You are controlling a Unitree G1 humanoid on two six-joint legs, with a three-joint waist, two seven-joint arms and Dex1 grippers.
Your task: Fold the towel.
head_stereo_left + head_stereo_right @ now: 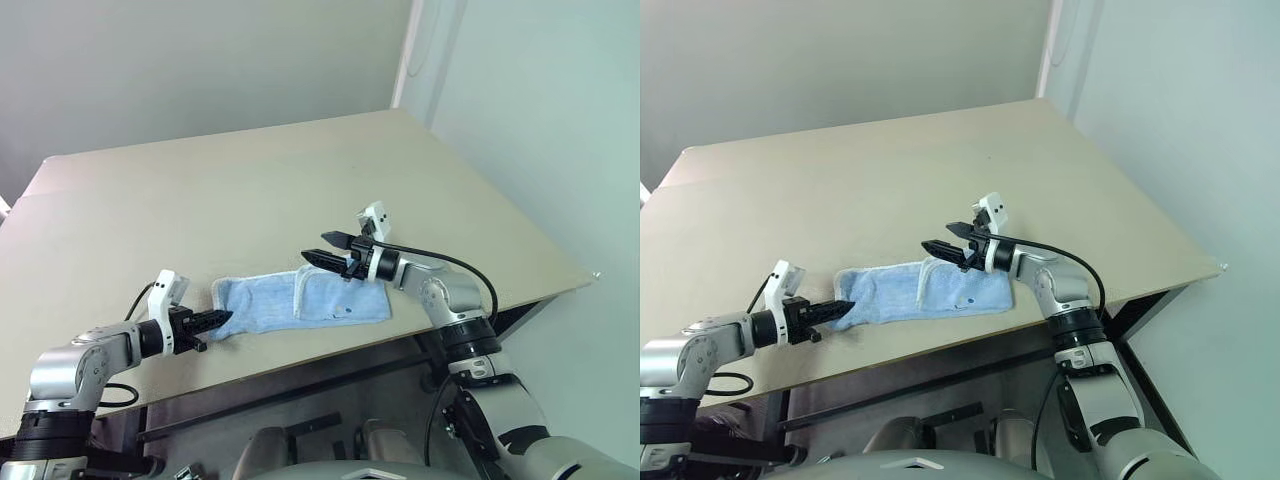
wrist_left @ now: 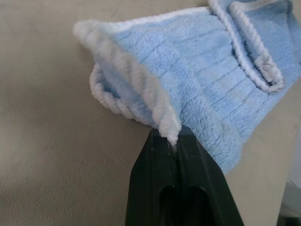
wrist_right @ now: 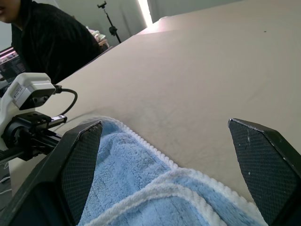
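Tabletop [image 1: 300, 190], left gripper [image 1: 218, 320] pinching towel [image 1: 300, 300]

You have bare surface [image 1: 250, 190] across the whole upper half of the frame, open to either arm. Near the front edge, the towel [image 1: 270, 300] lies as a long strip, with the left gripper [image 1: 215, 321] at its left end and the right gripper [image 1: 325, 248] over its right part. Beyond the surface's left side, a person in black [image 3: 51, 42] stands close.

Silver arms, black-fingered grippers [image 1: 336, 255]
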